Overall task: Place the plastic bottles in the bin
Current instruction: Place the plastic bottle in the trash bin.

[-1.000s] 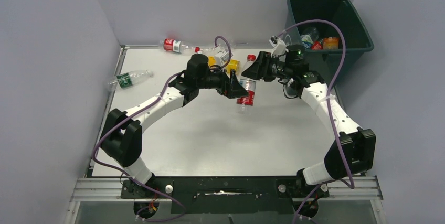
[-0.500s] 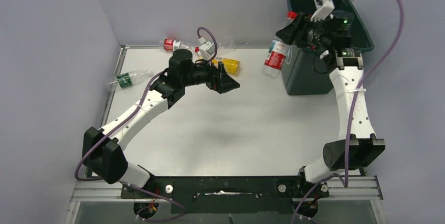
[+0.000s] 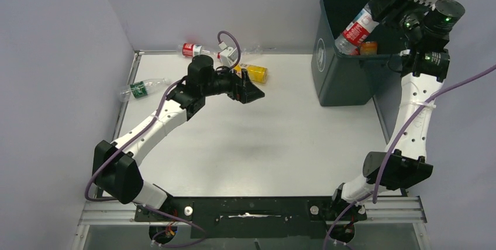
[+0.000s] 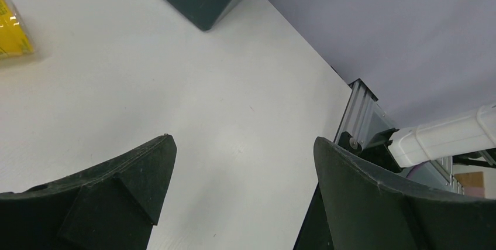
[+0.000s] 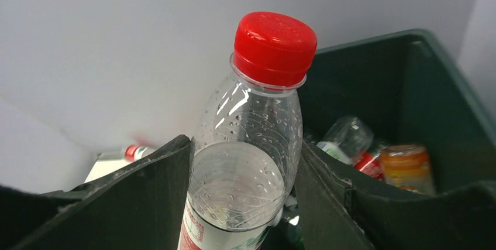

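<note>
**A:** Where's the red-capped bottle (image 3: 357,27) seen?

**B:** It's clamped between the right gripper's (image 3: 383,9) fingers and held tilted over the bin (image 3: 339,80) at the table's far right corner. An orange bottle (image 3: 368,47) can be spotted inside.

**A:** And the left gripper (image 3: 248,92)?

**B:** Jaws are spread wide with nothing held, near the yellow bottle (image 3: 256,73) lying by the far edge.

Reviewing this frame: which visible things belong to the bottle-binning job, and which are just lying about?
Job:
- dark green rectangular plastic bin
- clear red-capped plastic bottle, held in the right tool
- yellow bottle
- red-labelled bottle
- green-labelled bottle

Lying about:
- purple cables
- aluminium base rail
</note>
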